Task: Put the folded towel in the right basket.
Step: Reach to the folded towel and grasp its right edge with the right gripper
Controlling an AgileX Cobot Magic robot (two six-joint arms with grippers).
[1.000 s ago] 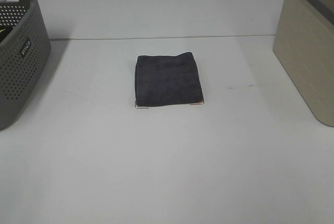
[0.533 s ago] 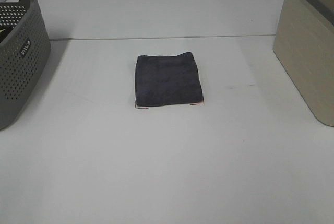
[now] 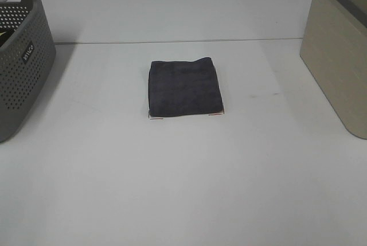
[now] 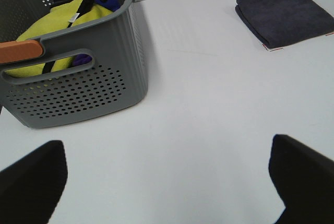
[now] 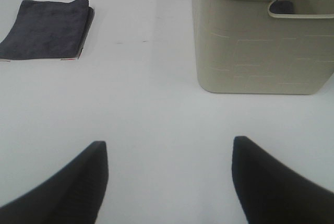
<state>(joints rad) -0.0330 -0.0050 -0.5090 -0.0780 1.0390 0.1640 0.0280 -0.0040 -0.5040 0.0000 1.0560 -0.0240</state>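
Note:
A dark grey folded towel (image 3: 184, 88) lies flat in the middle of the white table; it also shows in the left wrist view (image 4: 286, 14) and the right wrist view (image 5: 47, 28). The beige right basket (image 3: 339, 51) stands at the table's right edge, also seen in the right wrist view (image 5: 266, 33). Neither arm shows in the exterior high view. My left gripper (image 4: 167, 174) is open and empty, far from the towel. My right gripper (image 5: 169, 179) is open and empty, in front of the beige basket.
A grey perforated basket (image 3: 20, 51) stands at the table's left edge; the left wrist view shows it (image 4: 73, 78) holding yellow and blue cloth. Small red marks (image 3: 156, 118) lie at the towel's front corners.

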